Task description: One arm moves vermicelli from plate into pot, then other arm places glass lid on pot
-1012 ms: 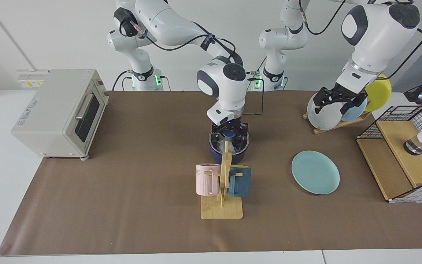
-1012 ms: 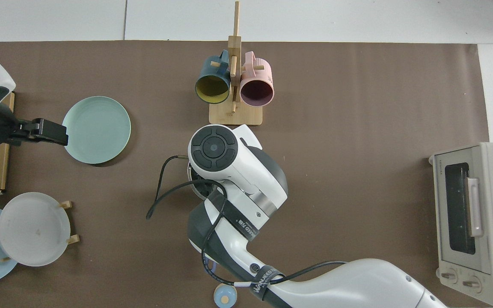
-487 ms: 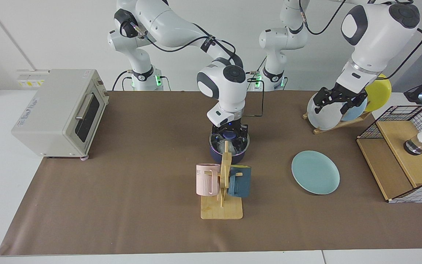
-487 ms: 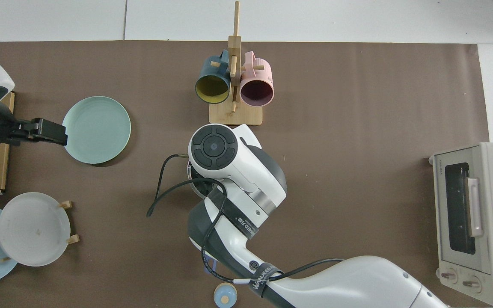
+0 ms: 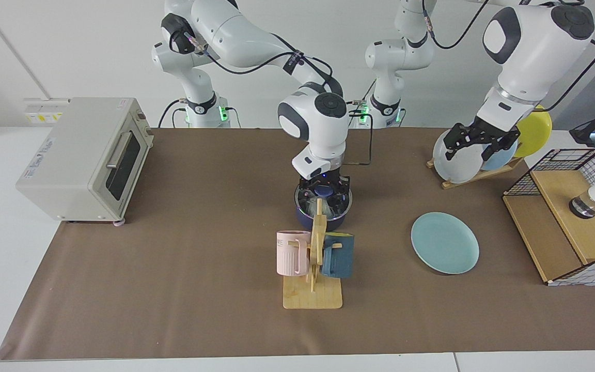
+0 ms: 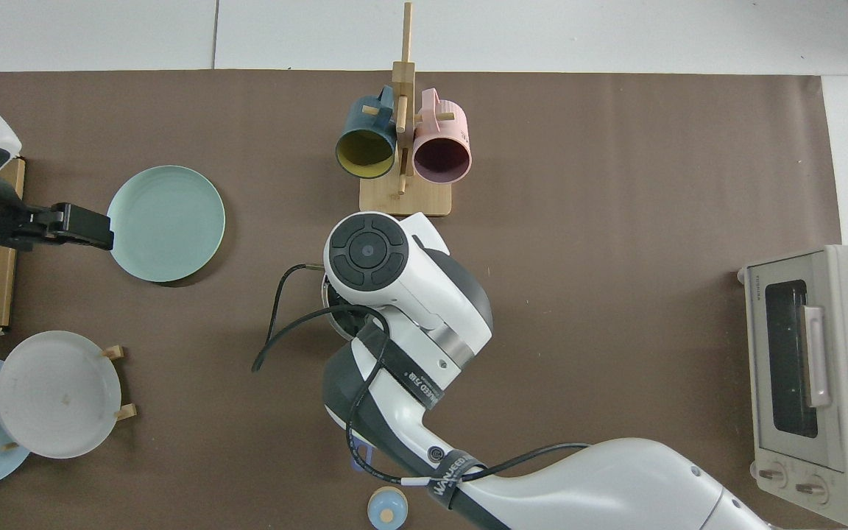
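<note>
The dark navy pot (image 5: 323,219) stands mid-table behind the mug rack, with the glass lid (image 5: 341,202) lying on it. White vermicelli (image 5: 310,207) shows through the glass. My right gripper (image 5: 323,190) points straight down at the lid's blue knob (image 5: 322,191). In the top view the right arm's hand covers the pot, leaving only a sliver of its rim (image 6: 327,294). The pale teal plate (image 5: 444,243) (image 6: 166,223) lies bare on the mat. My left gripper (image 5: 475,147) (image 6: 100,228) hangs open in the air beside the plate rack, holding nothing.
A wooden mug rack (image 5: 312,294) with a pink mug (image 5: 292,253) and a blue mug (image 5: 339,256) stands just in front of the pot. There is a toaster oven (image 5: 85,155), a plate rack (image 5: 470,155) and a wire-and-wood shelf (image 5: 571,217). A small blue round object (image 6: 387,508) sits at the mat's edge.
The right arm's wrist and elbow have stayed put over the pot while the lid stays on it. The left gripper has stayed where it was.
</note>
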Robot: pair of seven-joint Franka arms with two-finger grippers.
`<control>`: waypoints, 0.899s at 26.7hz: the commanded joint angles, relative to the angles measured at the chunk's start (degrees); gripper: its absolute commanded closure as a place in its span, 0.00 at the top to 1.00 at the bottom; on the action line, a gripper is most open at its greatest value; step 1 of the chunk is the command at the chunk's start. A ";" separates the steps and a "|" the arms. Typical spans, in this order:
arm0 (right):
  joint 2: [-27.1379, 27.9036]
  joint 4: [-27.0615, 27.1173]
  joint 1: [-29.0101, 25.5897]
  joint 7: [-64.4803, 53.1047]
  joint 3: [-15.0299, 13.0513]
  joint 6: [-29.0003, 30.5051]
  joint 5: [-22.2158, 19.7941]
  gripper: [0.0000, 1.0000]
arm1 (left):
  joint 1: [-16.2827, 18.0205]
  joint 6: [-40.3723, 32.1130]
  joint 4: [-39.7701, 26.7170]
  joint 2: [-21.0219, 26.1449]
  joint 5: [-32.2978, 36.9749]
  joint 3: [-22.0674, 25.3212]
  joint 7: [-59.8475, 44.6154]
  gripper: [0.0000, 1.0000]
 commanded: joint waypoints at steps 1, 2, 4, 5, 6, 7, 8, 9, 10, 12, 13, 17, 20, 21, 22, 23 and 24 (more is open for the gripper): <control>1.38 0.74 -0.20 2.06 0.15 0.57 -1.80 0.00 | 0.12 0.72 -0.57 -0.67 0.12 -0.16 -0.75 1.00; 1.47 0.74 -0.38 2.06 0.15 0.65 -1.71 0.07 | 0.03 0.72 -0.57 -0.67 0.12 -0.16 -0.75 1.00; 1.65 0.74 -0.82 2.06 0.15 0.74 -1.71 0.48 | 0.03 0.72 -0.57 -0.67 0.12 -0.16 -0.75 1.00; 1.65 0.74 -0.82 1.98 0.15 0.74 -1.80 0.86 | 0.03 0.72 -0.57 -0.67 0.12 -0.16 -0.75 1.00; 1.65 0.83 -0.73 1.89 0.15 0.74 -1.88 1.00 | 0.03 0.72 -0.57 -0.67 0.12 -0.16 -0.75 1.00; 1.73 0.83 -0.73 1.80 0.15 0.83 -1.80 1.00 | 0.03 0.72 -0.57 -0.67 0.12 -0.16 -0.75 1.00; 1.74 0.91 -0.73 1.80 0.23 0.83 -1.80 1.00 | 0.03 0.72 -0.57 -0.67 0.12 -0.16 -0.75 1.00; 1.82 0.91 -0.82 1.80 0.15 0.83 -1.80 1.00 | 0.03 0.72 -0.57 -0.67 0.12 -0.16 -0.75 1.00; 1.82 0.91 -0.82 1.80 0.15 0.74 -1.80 1.00 | 0.03 0.72 -0.57 -0.67 0.12 -0.16 -0.75 1.00; 1.74 0.91 -0.82 1.80 0.15 0.74 -1.80 1.00 | 0.03 0.72 -0.57 -0.68 0.12 -0.16 -0.75 1.00; 1.74 1.00 -0.82 1.80 0.15 0.66 -1.80 1.00 | 0.03 0.72 -0.57 -0.67 0.12 -0.16 -0.75 1.00; 1.47 2.05 -0.82 1.80 0.15 -0.48 -1.80 1.00 | 0.03 0.72 -0.57 -0.85 0.12 -0.16 -0.75 1.00; 1.12 3.55 -0.82 1.80 0.32 -1.98 -1.80 1.00 | 0.03 0.72 -0.57 -1.02 0.12 -0.16 -0.67 1.00; 1.03 4.07 -0.82 1.80 0.41 -2.68 -1.80 1.00 | 0.03 0.72 -0.57 -1.03 0.12 -0.16 -0.75 1.00; 0.86 4.60 -0.82 1.80 0.50 -3.38 -1.71 1.00 | 0.03 0.72 -0.57 -1.11 0.12 -0.16 -0.67 1.00; 0.68 5.04 -0.82 1.80 0.58 -4.26 -1.71 1.00 | 0.03 0.72 -0.57 -1.11 0.12 -0.16 -0.75 1.00; 0.59 5.31 -0.82 1.80 0.59 -5.05 -1.62 1.00 | 0.03 0.72 -0.57 -1.11 0.12 -0.16 -0.67 1.00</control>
